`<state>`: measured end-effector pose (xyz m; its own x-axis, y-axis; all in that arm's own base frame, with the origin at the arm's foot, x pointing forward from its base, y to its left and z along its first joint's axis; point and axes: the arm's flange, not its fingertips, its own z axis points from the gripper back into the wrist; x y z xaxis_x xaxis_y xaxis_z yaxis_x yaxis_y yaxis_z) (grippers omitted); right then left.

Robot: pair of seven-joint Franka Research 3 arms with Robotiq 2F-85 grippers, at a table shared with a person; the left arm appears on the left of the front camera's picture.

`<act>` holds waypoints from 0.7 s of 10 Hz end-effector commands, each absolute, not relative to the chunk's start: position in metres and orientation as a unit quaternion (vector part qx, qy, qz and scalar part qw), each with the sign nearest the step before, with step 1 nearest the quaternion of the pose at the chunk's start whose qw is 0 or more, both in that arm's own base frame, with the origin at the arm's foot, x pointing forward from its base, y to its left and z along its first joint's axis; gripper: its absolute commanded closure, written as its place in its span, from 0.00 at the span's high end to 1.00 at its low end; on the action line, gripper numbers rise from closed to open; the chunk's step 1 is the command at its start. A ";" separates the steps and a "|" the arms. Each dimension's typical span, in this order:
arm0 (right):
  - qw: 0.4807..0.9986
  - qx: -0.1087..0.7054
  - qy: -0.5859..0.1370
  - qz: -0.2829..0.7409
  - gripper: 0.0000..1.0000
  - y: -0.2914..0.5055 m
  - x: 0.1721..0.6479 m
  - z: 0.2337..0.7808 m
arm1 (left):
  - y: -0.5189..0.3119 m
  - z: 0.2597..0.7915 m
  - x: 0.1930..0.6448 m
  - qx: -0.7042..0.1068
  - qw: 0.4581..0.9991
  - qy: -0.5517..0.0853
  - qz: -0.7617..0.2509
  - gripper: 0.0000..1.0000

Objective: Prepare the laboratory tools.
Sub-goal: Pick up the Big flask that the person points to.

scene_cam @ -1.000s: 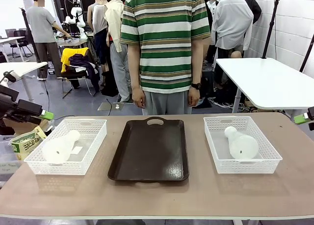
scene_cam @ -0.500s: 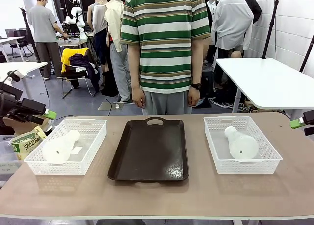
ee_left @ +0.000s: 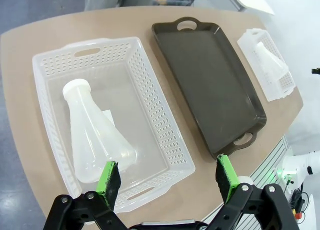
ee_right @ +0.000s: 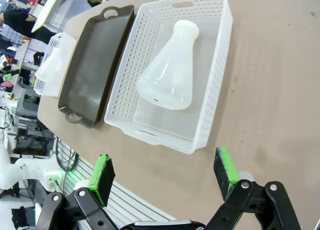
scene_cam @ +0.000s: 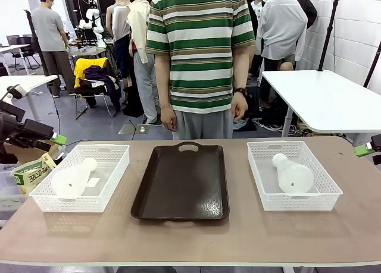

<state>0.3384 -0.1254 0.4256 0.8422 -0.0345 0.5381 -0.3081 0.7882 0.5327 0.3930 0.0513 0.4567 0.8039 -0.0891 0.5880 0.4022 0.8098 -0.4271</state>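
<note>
The tan table stands in a crowded lab, and a person in a green striped shirt waits at its far side. My left gripper hangs off the table's left end, jaws spread wide and empty. It looks onto the left white mesh plastic basket, where a frosted-white conical flask lies on its side, neck toward the far side. My right gripper, equally wide and empty, faces the right mesh basket and its toppled flask. A dark brown rectangular tray lies between the baskets. I expect the slick cones could squirt from the pads or roll. A finger could also snag a basket wall and drag the basket.
</note>
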 end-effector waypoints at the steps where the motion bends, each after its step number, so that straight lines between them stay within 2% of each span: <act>1: 0.900 0.326 -0.278 0.082 1.00 -0.127 0.343 0.422 | 0.053 0.452 0.394 -0.285 0.903 -0.288 -0.144 1.00; 7: 0.900 0.326 -0.278 0.082 1.00 -0.127 0.343 0.422 | 0.053 0.452 0.394 -0.285 0.903 -0.288 -0.144 1.00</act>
<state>0.3389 -0.1248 0.4241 0.8415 -0.0363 0.5390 -0.3070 0.7889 0.5324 0.3921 0.0509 0.4554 0.8056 -0.0894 0.5856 0.4032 0.8070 -0.4314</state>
